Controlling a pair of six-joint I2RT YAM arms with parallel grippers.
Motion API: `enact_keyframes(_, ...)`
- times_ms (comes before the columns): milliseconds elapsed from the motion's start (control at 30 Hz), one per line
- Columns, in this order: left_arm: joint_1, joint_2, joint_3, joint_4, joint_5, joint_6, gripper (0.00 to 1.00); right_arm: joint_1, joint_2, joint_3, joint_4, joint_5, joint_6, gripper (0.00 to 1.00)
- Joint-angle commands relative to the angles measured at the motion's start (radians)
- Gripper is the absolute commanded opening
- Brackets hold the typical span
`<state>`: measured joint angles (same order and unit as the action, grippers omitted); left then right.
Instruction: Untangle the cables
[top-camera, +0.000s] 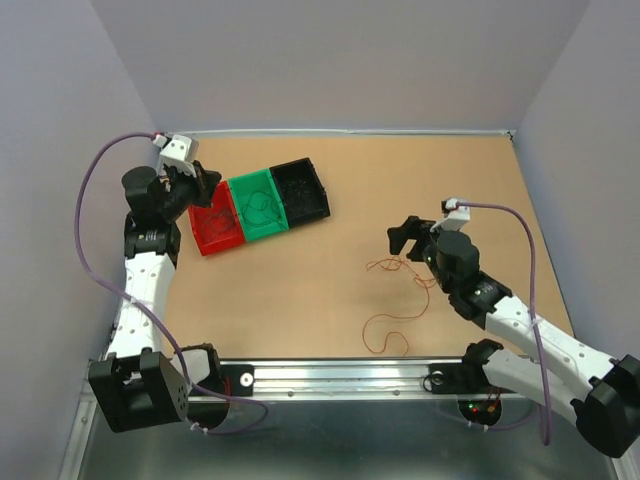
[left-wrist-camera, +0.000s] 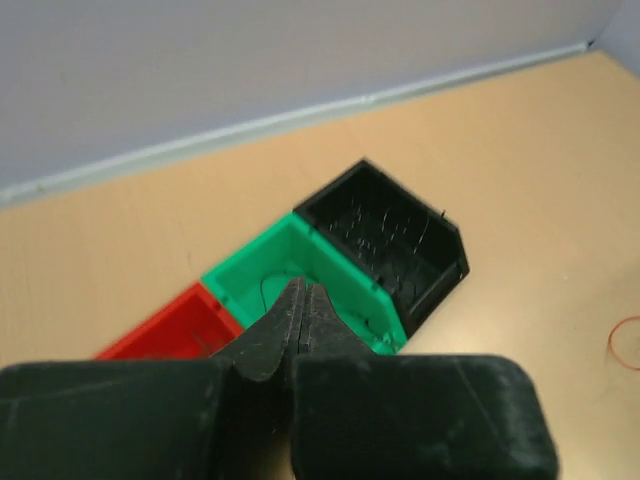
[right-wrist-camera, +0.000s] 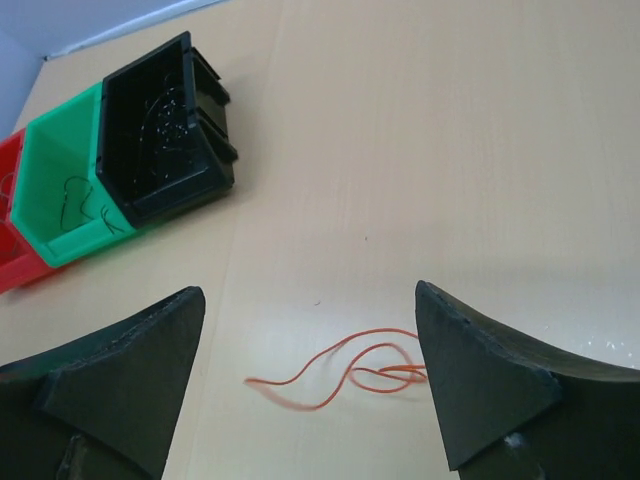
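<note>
While the orange cable (right-wrist-camera: 383, 373) lay loosely tangled on the surface (top-camera: 420, 180) toward its near edge, right of centre, the right fingers (right-wrist-camera: 480, 380) stood wide apart above it. The left fingers (left-wrist-camera: 290, 320) were pressed together over the bins (top-camera: 258, 205) near the far-left corner.

A thin orange cable (top-camera: 398, 268) lies loose and flat on the table (top-camera: 330, 290), over on the right side. One end is bunched up in small wavy loops. From there it runs toward the near edge and curls into one big open loop. A thin dark cable (top-camera: 258, 207) lies curled up inside the green bin (top-camera: 268, 230), well apart from the orange one.
</note>
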<state>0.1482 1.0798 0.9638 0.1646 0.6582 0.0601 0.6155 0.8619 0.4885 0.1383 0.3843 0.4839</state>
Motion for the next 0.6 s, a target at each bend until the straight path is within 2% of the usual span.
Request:
enact_keyframes(0,-0.032,-0.07,-0.011,0.078,-0.1,0.05,0.02,0.0,0.055,0.145,-0.063,-0.105,-0.077,0.91)
enact_keyframes(33,-0.048,-0.078,-0.02,0.079,-0.123,0.05,0.04,0.001,0.086,0.194,-0.065,-0.151,-0.102,0.89)
enact_keyframes(67,-0.053,-0.081,-0.04,0.09,-0.164,0.044,0.12,0.007,0.145,0.228,-0.075,-0.212,-0.114,0.88)
enact_keyframes(167,-0.061,-0.084,-0.062,0.098,-0.23,0.037,0.29,0.062,0.248,0.362,-0.095,-0.281,-0.178,0.86)
enact_keyframes(233,-0.061,-0.086,-0.074,0.099,-0.255,0.037,0.35,0.119,0.363,0.441,-0.108,-0.295,-0.211,0.84)
enact_keyframes(300,-0.061,-0.093,-0.097,0.119,-0.267,0.035,0.46,0.153,0.493,0.557,-0.117,-0.344,-0.264,0.84)
enact_keyframes(467,-0.059,-0.126,-0.123,0.136,-0.318,0.032,0.61,0.196,0.774,0.81,-0.135,-0.427,-0.388,0.82)
enact_keyframes(567,-0.059,-0.153,-0.148,0.157,-0.338,0.029,0.63,0.196,0.941,0.974,-0.175,-0.481,-0.442,0.82)
